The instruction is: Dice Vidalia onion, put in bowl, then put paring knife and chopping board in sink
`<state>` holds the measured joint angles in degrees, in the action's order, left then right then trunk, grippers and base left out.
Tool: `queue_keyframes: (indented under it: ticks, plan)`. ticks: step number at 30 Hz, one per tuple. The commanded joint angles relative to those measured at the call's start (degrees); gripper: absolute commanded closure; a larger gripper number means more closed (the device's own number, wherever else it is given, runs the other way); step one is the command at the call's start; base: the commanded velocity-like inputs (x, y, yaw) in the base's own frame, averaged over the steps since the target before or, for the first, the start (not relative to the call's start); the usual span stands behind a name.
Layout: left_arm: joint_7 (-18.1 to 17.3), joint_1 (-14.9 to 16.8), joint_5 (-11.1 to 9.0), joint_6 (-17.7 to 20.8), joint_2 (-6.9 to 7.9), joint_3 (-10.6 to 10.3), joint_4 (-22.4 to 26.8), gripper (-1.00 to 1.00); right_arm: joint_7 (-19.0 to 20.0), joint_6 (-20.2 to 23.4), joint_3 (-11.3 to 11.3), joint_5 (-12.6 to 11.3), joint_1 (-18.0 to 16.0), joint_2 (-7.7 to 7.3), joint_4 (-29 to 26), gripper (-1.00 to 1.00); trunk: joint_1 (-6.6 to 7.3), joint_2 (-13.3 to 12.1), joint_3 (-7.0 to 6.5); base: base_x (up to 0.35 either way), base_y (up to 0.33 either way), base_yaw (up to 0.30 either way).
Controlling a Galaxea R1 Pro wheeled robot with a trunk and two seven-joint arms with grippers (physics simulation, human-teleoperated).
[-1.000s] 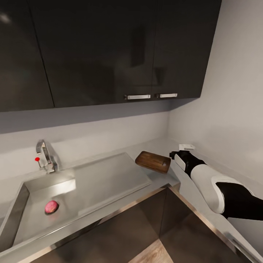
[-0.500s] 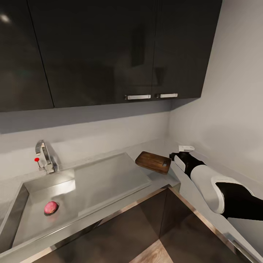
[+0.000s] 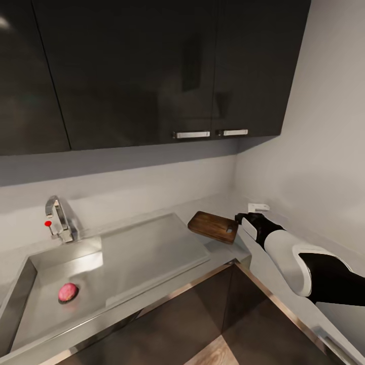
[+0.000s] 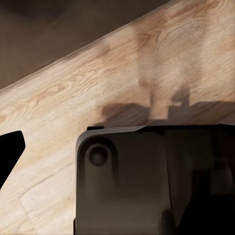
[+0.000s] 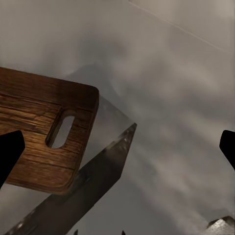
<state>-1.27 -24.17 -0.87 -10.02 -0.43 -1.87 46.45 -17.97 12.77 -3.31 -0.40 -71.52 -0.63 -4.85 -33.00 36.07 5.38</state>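
One arm, the right, stretches in from the lower right, its pincer (image 3: 239, 217) beside the slotted end of the chopping board (image 3: 213, 226) at centre frame; the right wrist view shows its fingertips spread wide, holding nothing. Lower left, the onion (image 3: 67, 292) lies in the sink (image 3: 30, 268). Behind stands the faucet (image 3: 57, 218). Whether the left pincer is spread or closed I cannot tell.

Grey countertop (image 3: 253, 263) carries the chopping board (image 3: 213, 226) beside the sink (image 3: 152, 248)

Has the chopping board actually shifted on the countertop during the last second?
No. The chopping board keeps its place by the drainboard corner; the whole view has panned slightly.
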Motion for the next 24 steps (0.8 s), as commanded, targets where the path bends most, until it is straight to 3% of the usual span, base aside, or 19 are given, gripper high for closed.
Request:
queue_keyframes:
  ticks: [1, 11, 24]
  plan:
    - [-0.13, 0.00, -0.09, -0.08, -0.01, 0.02, 0.02, -1.00, -0.13, 0.24, -0.30, -0.04, -0.03, 0.01, -0.10, -1.00, -0.03, 0.09, 0.16, 0.040, 0.000, 0.000]
    - [-0.13, 0.00, -0.09, -0.08, -0.42, 0.02, -0.12, -1.00, -0.10, 0.23, -0.34, -0.04, -0.03, -0.07, 0.10, -1.00, -0.03, 0.09, 1.04, 0.018, 0.000, 0.000]
    - [-0.13, 0.00, -0.09, -0.08, -0.45, 0.02, -0.53, -1.00, -0.10, 0.23, -0.34, -0.04, -0.03, -0.07, 0.10, -1.00, -0.03, 0.09, 2.24, 0.176, 0.000, 0.000]
